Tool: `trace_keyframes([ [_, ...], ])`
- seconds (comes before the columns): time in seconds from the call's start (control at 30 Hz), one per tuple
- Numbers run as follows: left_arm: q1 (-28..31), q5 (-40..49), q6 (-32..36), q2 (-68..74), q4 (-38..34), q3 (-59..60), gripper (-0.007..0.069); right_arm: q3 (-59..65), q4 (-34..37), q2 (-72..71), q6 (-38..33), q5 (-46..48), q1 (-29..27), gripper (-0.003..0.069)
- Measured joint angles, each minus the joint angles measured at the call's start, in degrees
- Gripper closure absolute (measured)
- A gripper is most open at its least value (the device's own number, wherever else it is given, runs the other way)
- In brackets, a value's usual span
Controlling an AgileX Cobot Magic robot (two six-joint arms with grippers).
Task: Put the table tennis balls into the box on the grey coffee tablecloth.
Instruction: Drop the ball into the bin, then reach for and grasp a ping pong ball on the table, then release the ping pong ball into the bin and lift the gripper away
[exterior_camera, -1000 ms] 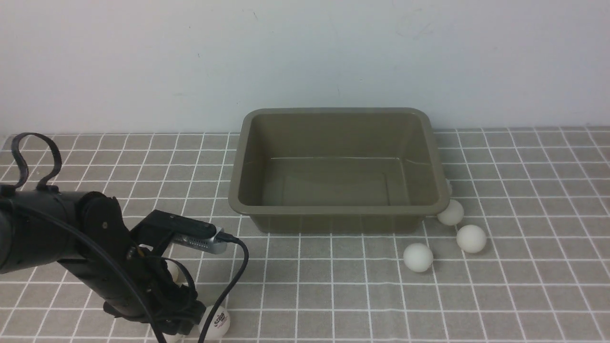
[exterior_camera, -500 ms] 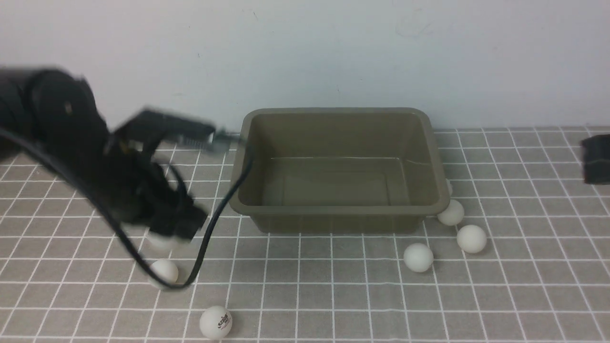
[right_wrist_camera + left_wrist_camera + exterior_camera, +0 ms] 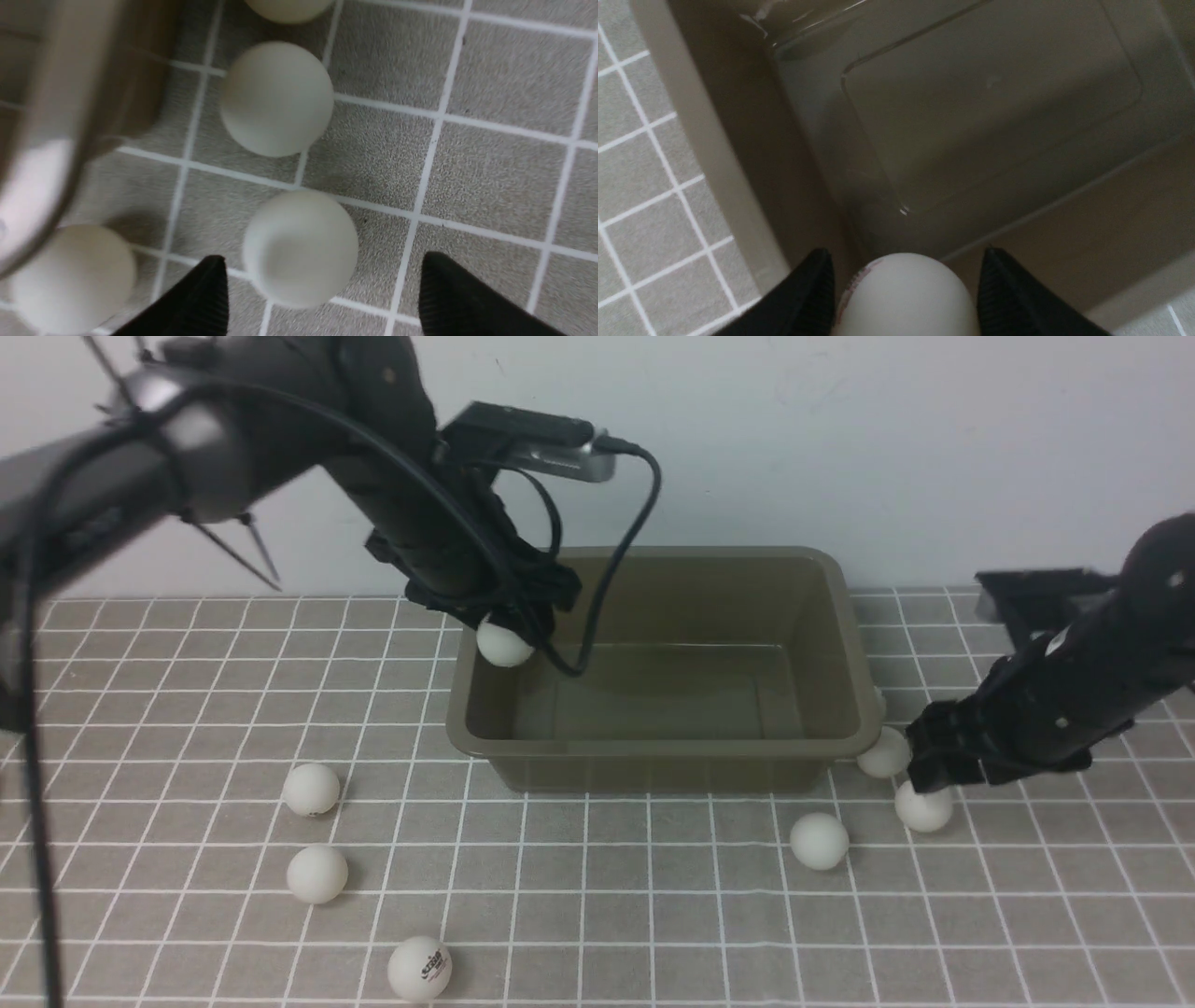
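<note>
1. Your work surface is the grey tablecloth (image 3: 653, 905), checked with thin white lines. It runs back to a plain pale wall (image 3: 840, 448).
2. The box (image 3: 653, 748) sits on the cloth at the middle back, close to that wall, open side up.
3. Your left gripper (image 3: 510, 618) hangs over the box's left end with a raised ball (image 3: 504, 645) between its fingers. In the wrist view the jaws flank the ball with barely a sliver of shadow, so you cannot tell whether they pinch it or have let go.
4. Your right gripper (image 3: 929, 777) is low near the box's near right corner. Its jaws are spread wide and hold nothing, and they stand clear on either side of a straddled ball (image 3: 924, 808) lying on the cloth.
5. Also loose on the cloth:
   - a corner ball (image 3: 882, 754) just beside the box;
   - a front ball (image 3: 820, 841);
   - an upper left ball (image 3: 311, 789);
   - a lower left ball (image 3: 317, 875);
   - a lettered ball (image 3: 420, 968) at the near edge.
6. A second ago your left arm crouched low at the cloth's near left, beside the lettered ball; now it is raised over the box. Your right arm was out of sight and now shows. The box and the right-hand balls lie where they did.
</note>
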Motion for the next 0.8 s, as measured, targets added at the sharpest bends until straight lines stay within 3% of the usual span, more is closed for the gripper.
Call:
trace_keyframes([
  [0.07,-0.1,0.2,-0.1,1.3,0.0,-1.4,0.0135,0.0,0.0,1.4,0.0,-0.6,0.0,0.014],
  [0.1,-0.2,0.6,-0.7,2.3,0.0,-3.0,0.0066,0.0,0.2,3.3,0.0,-1.5,0.2,0.0134],
  [0.2,-0.2,2.7,-2.3,2.5,0.1,-5.0,0.004,0.0,0.5,4.4,0.0,-2.7,0.2,0.0158],
  [0.3,-0.3,9.2,-5.1,0.6,2.9,-8.1,0.0218,-0.1,0.7,4.7,0.0,-2.3,0.4,0.0314],
  [0.33,-0.4,11.9,-5.9,-1.5,5.3,-8.4,0.0398,-0.1,0.4,4.0,0.1,-1.2,0.2,0.0299],
  [0.4,-0.4,13.3,-7.0,-4.2,7.9,-8.0,0.0529,-0.1,0.3,2.0,1.1,0.9,-0.3,0.0296],
  [0.53,-0.5,13.5,-7.9,-11.0,8.7,-2.3,0.0615,-0.1,1.2,-5.7,2.4,3.5,-1.4,0.0296],
  [0.67,-4.2,13.6,-8.6,-18.5,6.3,14.5,0.0629,-3.6,7.0,-13.7,0.1,2.5,0.6,0.0296],
  [0.8,-7.8,11.7,-8.6,-19.8,5.3,27.6,0.0629,-10.3,9.2,-12.3,-2.9,2.6,5.4,0.0296],
])
